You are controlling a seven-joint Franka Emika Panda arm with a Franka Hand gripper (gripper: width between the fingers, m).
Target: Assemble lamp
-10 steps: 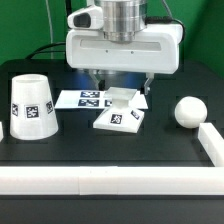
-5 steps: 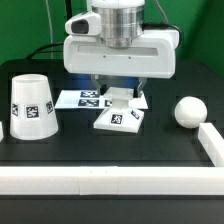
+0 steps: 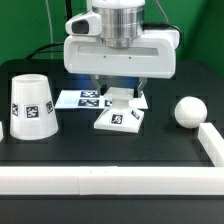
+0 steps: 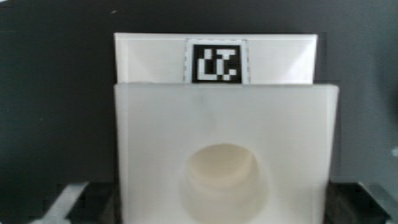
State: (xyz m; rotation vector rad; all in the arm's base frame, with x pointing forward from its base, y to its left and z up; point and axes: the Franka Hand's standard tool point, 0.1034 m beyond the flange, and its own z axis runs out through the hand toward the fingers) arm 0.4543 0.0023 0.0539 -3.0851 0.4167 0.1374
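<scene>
White shade bearing a black-and-white square tag; white base with a like tag; plain white bulb; black counter; white marker board printed with black-and-white tags; green backdrop.

Your exterior view is bright and evenly lit from overhead. The white shade and bulb come close to blowing out against the black table, and you only get a faint soft shadow under the base. Your wrist view is way softer: the near face of the base is mushy and out of focus, the tag behind it is only slightly crisper, and the corners go dark.
</scene>
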